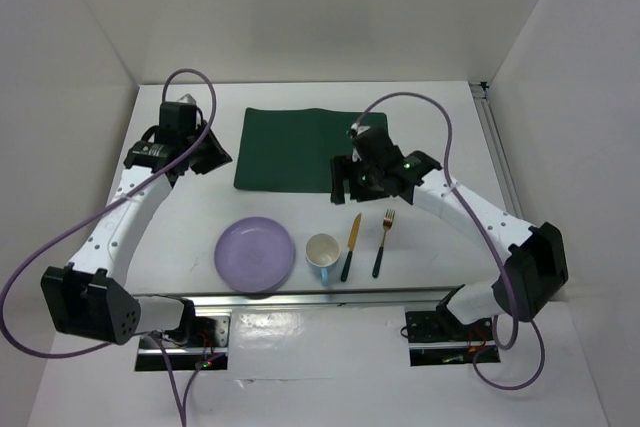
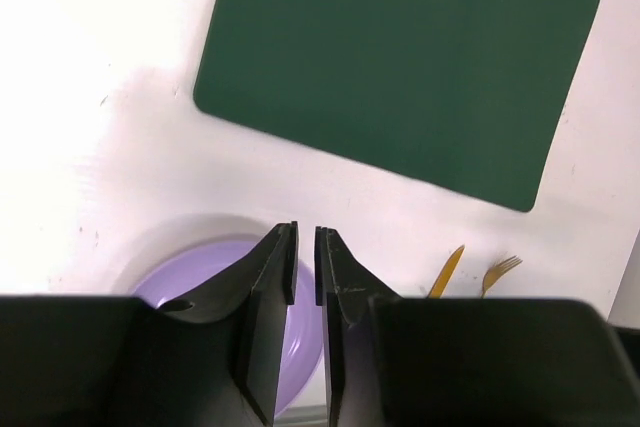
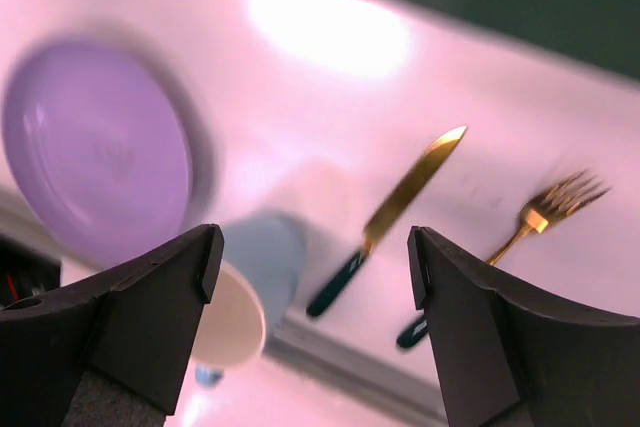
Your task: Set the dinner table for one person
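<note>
Left fingers: nearly together, only a thin slit between them, nothing held. They hang above the white worktop, just left of the dark green placemat. Right fingers: spread wide, nothing between them, hovering at the placemat's near right corner. The worktop lies under both arms and carries everything. Along its near edge, left to right: purple plate, cup, gold knife, gold fork. Knife and fork lie side by side, apart, dark handles toward the arms.
</note>
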You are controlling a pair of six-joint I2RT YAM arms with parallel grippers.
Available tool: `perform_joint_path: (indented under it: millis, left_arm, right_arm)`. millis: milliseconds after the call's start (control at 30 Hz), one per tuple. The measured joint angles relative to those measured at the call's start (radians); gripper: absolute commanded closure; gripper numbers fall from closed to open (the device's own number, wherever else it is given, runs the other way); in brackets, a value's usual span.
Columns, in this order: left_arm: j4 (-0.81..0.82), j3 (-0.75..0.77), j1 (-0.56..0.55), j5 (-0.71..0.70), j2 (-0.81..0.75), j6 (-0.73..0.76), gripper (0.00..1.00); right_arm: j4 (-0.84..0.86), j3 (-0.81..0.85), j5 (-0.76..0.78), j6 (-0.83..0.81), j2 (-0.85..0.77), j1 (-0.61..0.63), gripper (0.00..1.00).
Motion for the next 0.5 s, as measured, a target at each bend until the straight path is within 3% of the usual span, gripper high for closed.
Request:
perform_joint_path:
  millis: [300, 500]
  left_arm:
    - [-0.028, -0.089, -0.009, 0.007, -0.071, 0.003, 0.69]
    - [-0.015, -0.138, -0.010, 0.005, -0.064, 0.021, 0.66]
  right_arm:
    - [-0.077, -0.127, -0.031, 0.105, -0.026, 0.290, 0.08]
    - [-0.078, -0.127, 0.013, 0.151, 0.016, 0.328, 0.13]
